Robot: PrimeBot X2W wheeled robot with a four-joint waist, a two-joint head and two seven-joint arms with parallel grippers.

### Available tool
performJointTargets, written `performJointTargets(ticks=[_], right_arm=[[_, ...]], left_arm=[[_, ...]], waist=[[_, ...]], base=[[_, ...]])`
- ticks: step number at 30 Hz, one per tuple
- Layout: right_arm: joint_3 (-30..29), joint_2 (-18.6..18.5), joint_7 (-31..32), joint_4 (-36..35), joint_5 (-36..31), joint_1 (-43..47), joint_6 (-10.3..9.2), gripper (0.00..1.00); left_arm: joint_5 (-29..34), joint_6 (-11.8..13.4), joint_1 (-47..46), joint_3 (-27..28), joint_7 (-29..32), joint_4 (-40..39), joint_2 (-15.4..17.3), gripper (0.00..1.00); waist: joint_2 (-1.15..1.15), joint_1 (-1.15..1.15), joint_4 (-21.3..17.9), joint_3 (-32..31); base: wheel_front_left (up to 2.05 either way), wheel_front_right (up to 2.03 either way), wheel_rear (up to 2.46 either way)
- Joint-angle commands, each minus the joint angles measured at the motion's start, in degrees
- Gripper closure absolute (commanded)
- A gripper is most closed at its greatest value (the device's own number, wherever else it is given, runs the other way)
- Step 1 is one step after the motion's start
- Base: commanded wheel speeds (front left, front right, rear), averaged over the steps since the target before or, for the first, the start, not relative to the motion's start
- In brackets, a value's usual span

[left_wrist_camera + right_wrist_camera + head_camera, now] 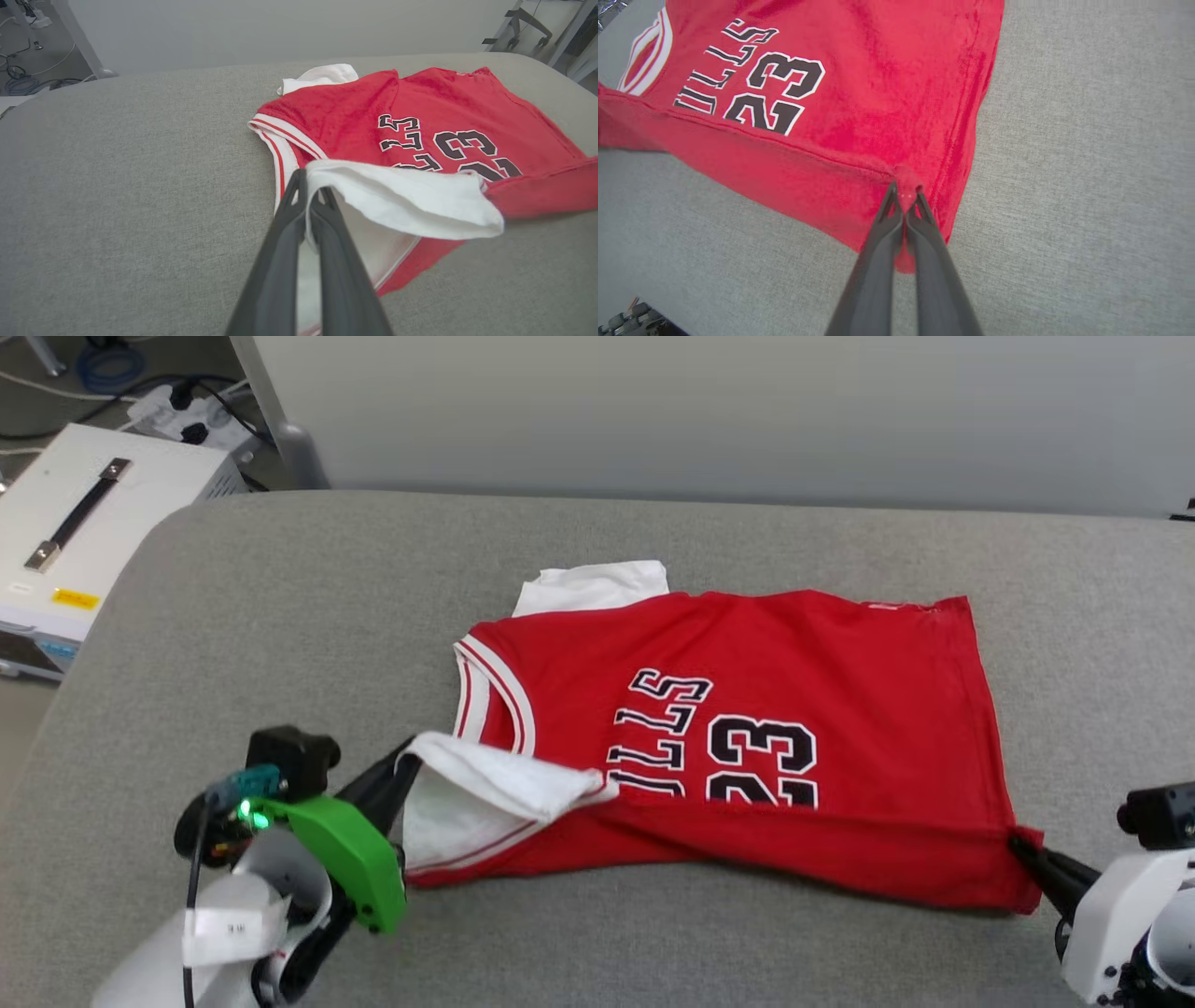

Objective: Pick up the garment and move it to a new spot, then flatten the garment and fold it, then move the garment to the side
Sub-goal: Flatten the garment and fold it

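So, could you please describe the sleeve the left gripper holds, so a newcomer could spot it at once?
On the grey padded table lies a red jersey, collar toward the robot's left. Its near white sleeve is lifted and draped over the red front, pinched in the shut left gripper. The other white sleeve pokes out flat at the far edge, touched by nothing.

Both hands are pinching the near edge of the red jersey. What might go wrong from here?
1. The left hand pinches only the near white sleeve at its edge; it may slip out, or the red body may lag and skew the fold.
2. The right hand grips just a small hem corner of the garment; it might pull free.
3. The far sleeve pokes out and may stay untucked.
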Motion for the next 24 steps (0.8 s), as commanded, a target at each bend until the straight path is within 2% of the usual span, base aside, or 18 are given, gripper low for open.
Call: performJointTargets(ticks=[1, 5, 11, 19, 24], right_arm=[[-0.58, 0.38, 0.44, 0.16, -0.57, -1.98, -0.04, 1.00], [-0.63, 1.08, 1.21, 1.36, -0.87, -5.76, -0.04, 1.00], [0.72, 2.26, 1.35, 4.65, -1.50, -12.14, -0.04, 1.00], [2.69, 3.63, -0.74, 11.43, -3.16, -19.59, -0.04, 1.00], [4.74, 4.34, -1.71, 15.14, -3.23, -21.72, -0.04, 1.00]], left_arm=[[1.34, -1.13, -3.30, -0.06, 0.33, 1.77, -0.66, 1.00], [1.74, -3.89, -9.40, -0.49, 1.19, 7.71, -2.35, 1.00], [2.54, -6.39, -16.32, -2.11, 0.94, 16.84, -4.64, 1.00], [1.81, -7.45, -20.82, -5.31, -1.99, 27.12, -7.92, 1.00], [0.32, -7.51, -21.61, -8.84, -3.76, 30.18, -9.24, 1.00]], waist=[[0.00, 0.00, -1.34, 4.28], [0.00, 0.00, -2.28, 7.69], [0.00, 0.00, -3.60, 12.13], [0.00, 0.00, -4.15, 15.34], [0.00, 0.00, -3.82, 15.69]], base=[[0.00, 0.00, 0.00], [0.00, 0.00, 0.00], [0.00, 0.00, 0.00], [0.00, 0.00, 0.00], [0.00, 0.00, 0.00]])
